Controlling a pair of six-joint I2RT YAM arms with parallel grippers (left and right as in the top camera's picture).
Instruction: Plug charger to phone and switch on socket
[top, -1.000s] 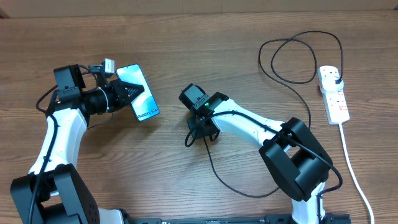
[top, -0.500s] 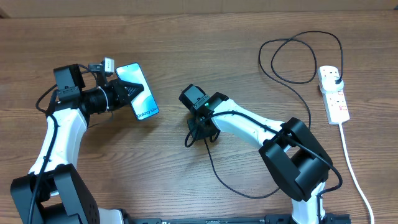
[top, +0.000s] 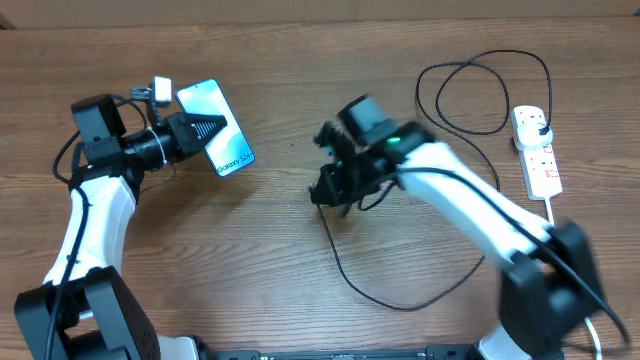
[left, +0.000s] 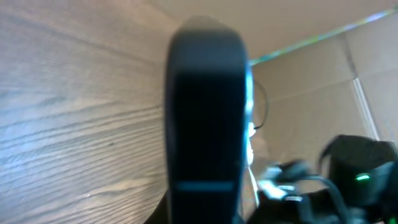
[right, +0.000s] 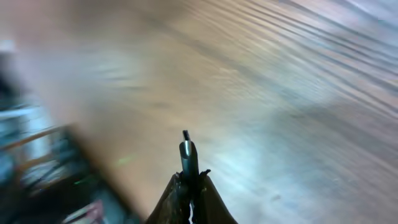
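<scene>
Phone (top: 228, 152) clamped in left end effector (top: 205, 133), tilted above bench (top: 300, 60) for access. Charger (top: 350, 280) tip (right: 186, 149) pinched in right end effector (top: 333, 188), protruding ahead for insertion. Socket (top: 537, 150) well behind right end effector, untouched.

We log a brown wood-grain worktop (top: 300, 70). At its far right lies the white socket (top: 537, 152), red-marked and set lengthwise, with its thick white cord (top: 549, 212) trailing toward the near edge. The thin black charger (top: 418, 90) lies looped just beside the socket, then sweeps over mid-worktop in one wide curve. Its white plug sits in the socket's far outlet.
</scene>
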